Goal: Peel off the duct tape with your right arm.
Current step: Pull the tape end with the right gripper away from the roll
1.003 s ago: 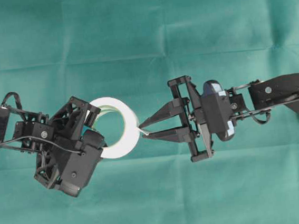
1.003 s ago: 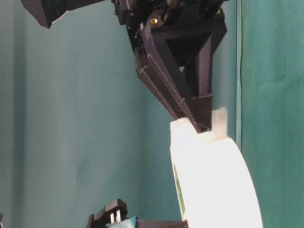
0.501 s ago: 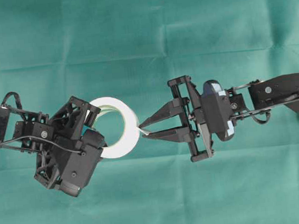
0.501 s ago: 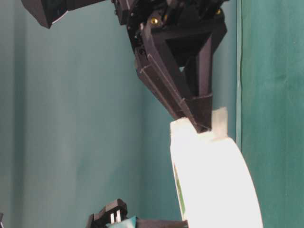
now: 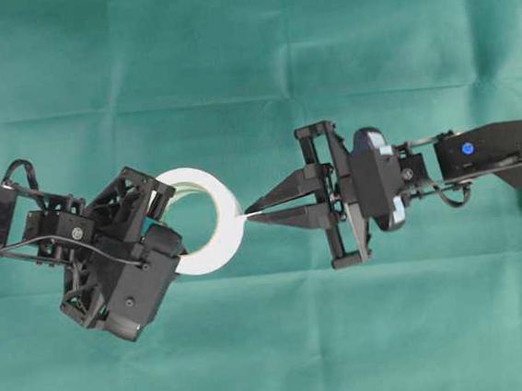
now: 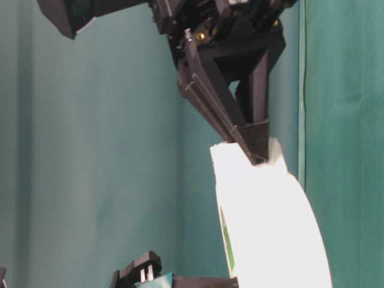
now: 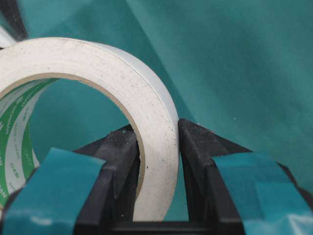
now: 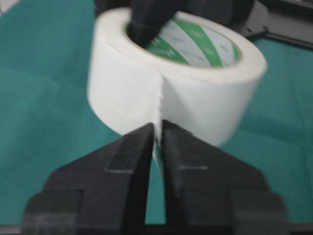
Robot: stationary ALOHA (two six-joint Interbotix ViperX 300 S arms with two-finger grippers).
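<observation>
From our right wrist camera, the right gripper [image 8: 157, 142] has its pointed fingers pinched nearly together on the loose tab [image 8: 157, 128] of the duct tape [image 8: 176, 90]. Beyond it, our left gripper [image 7: 159, 161] clamps the roll's wall, one finger inside the ring, one outside. Overhead, our right arm [image 5: 492, 150] reaches in level from the right, above the green cloth [image 5: 247, 49].

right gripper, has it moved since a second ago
Yes. The right gripper has closed on the tab of the duct tape and shifted slightly up the overhead view, against the unmoved roll.
</observation>
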